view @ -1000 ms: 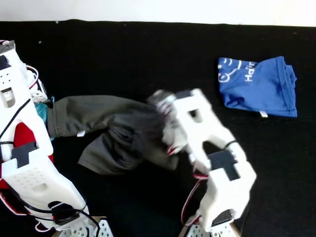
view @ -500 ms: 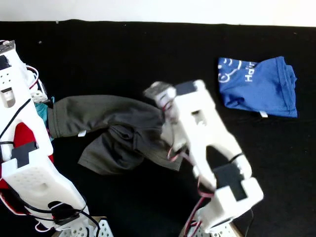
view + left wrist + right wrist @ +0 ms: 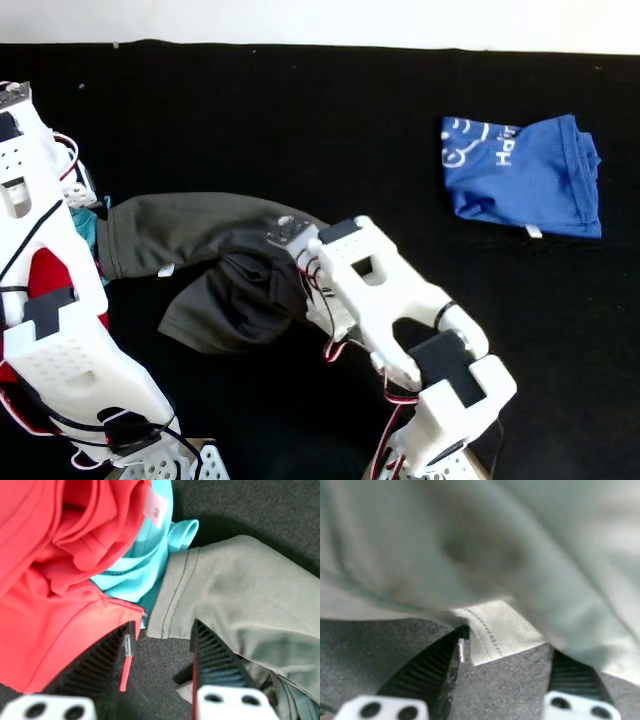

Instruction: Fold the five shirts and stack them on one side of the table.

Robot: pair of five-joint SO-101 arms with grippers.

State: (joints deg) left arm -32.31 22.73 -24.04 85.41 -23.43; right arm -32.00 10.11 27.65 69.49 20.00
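- Black cloth covers the table (image 3: 300,110). It is soft, so a low jaw could catch it together with a shirt and drag both.
- Grey shirt (image 3: 215,255) lies crumpled left of centre, one part stretched toward the left arm and the rest bunched in loose layers. A pinch on a single layer would probably pull the heap out of shape rather than fold it.
- Blue shirt (image 3: 525,175) sits folded at the far right, well apart from the others. The risk here is that the stack ends up split between two sides of the table.
- Red shirt (image 3: 45,565) and teal shirt (image 3: 142,562) are heaped beside the left arm, with the teal one touching the grey hem. Pulling the grey cloth could take the teal along with it.
- Right gripper (image 3: 507,647) is down at the grey shirt with its jaws apart and a stitched hem corner between them. It holds nothing, and closing on so little cloth could let the hem slip out.
- Left gripper (image 3: 164,630) hangs with jaws spread over the point where the grey hem meets the red edge. Closing there could pinch the wrong shirt, or both.
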